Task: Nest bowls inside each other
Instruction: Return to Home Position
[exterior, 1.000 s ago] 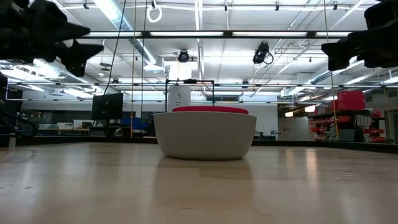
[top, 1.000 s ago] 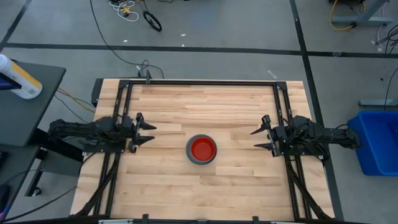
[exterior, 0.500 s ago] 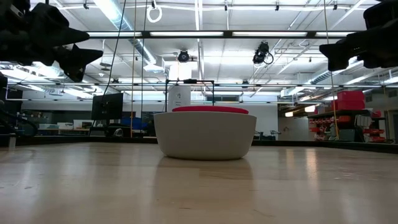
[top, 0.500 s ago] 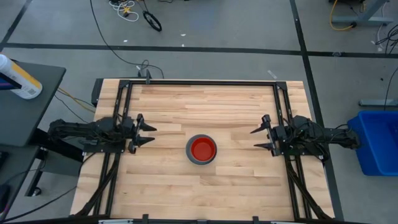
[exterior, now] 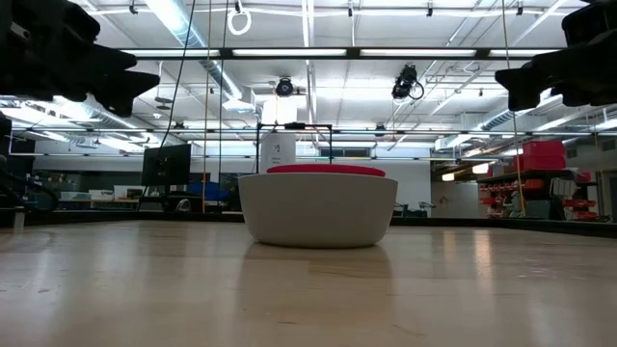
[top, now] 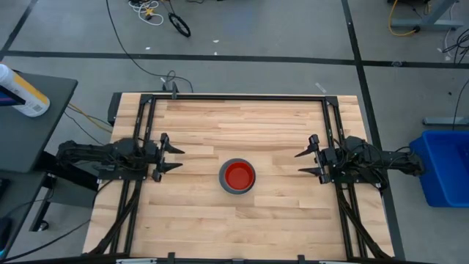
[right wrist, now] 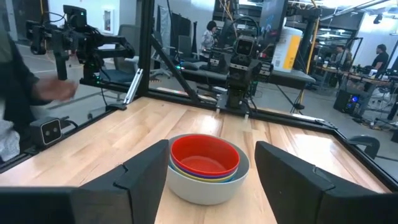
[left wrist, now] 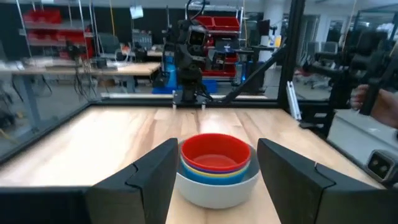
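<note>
Several bowls sit nested in one stack [top: 237, 177] at the middle of the table. The grey bowl [left wrist: 217, 186] is outermost and rests on its base. Blue and yellow rims show inside it, and the red bowl [left wrist: 216, 152] is innermost on top. My left gripper [top: 180, 158] is open at the table's left side, level, pointing at the stack from well short of it. At the right side my right gripper [top: 298, 164] is likewise open, level and apart from the stack [right wrist: 202, 165].
Black frame rails [top: 242, 96] run along the table's far and side edges. A blue bin [top: 443, 169] stands on the floor to the right, and a bottle [top: 22, 92] lies on a side table to the left. A person's hand [right wrist: 56, 90] shows beyond the table.
My left gripper has rolled a little about the line it points along, staying in place and open. The stack of bowls has not moved.
</note>
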Robot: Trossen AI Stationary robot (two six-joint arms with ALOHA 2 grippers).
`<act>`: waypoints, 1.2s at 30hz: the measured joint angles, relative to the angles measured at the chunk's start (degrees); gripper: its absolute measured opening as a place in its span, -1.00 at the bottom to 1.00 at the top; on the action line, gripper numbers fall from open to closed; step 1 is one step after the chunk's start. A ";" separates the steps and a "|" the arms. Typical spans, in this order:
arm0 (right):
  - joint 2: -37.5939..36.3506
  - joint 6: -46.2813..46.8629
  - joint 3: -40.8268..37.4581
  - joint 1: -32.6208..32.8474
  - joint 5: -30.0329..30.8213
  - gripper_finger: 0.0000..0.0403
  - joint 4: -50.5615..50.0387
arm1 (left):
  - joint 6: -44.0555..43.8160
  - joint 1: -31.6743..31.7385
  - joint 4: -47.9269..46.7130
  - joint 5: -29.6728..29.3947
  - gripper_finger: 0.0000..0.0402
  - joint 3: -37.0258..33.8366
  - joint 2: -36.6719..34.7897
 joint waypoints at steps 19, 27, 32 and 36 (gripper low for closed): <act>0.00 -0.01 0.00 0.00 -0.01 0.04 0.00 | 11.94 0.00 1.31 -0.01 0.13 0.00 0.00; 0.00 -0.02 0.00 0.00 -0.01 -0.04 0.00 | 11.94 0.01 1.37 -0.02 0.13 -0.02 0.00; 0.00 0.00 0.00 0.00 -0.02 -0.08 0.00 | 11.94 0.00 1.37 0.00 0.13 -0.02 0.00; 0.00 -0.01 0.00 -0.01 -0.02 -0.12 -0.01 | 11.94 0.00 1.37 -0.02 0.13 -0.02 0.00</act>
